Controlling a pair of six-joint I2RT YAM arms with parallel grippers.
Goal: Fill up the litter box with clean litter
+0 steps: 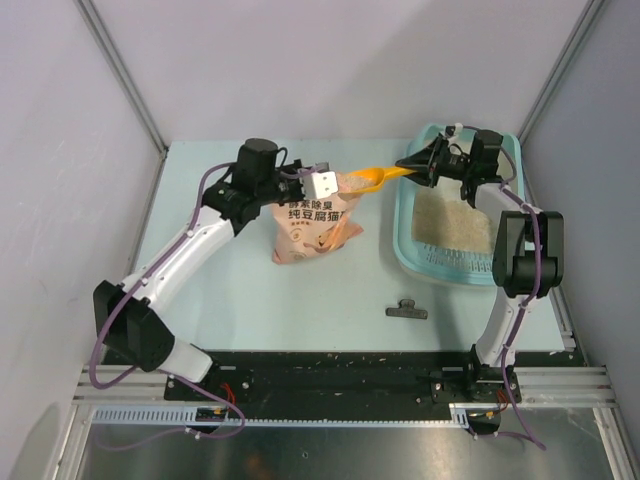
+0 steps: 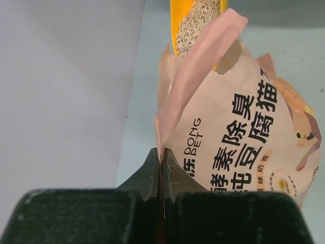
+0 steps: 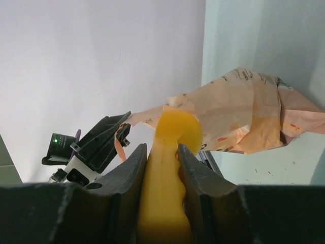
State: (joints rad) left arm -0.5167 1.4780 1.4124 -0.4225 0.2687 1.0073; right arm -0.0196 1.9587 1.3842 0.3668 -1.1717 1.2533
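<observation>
The light-teal litter box (image 1: 507, 150) lies at the right of the table, with pale clean litter (image 1: 452, 216) spread over its floor. A pink-orange printed bag (image 1: 312, 225) stands at the middle. My left gripper (image 1: 333, 181) is shut on the bag's top edge (image 2: 175, 109) and holds the mouth up. My right gripper (image 1: 408, 166) is shut on the handle of an orange scoop (image 1: 375, 178), whose bowl sits at the bag's mouth. In the left wrist view the scoop (image 2: 177, 15) carries litter granules (image 2: 195, 25). The right wrist view shows the handle (image 3: 162, 173) between the jaws.
A small black clip (image 1: 407, 311) lies on the table in front of the litter box. The slotted grille (image 1: 455, 262) is at the box's near end. White walls close in the left, back and right sides.
</observation>
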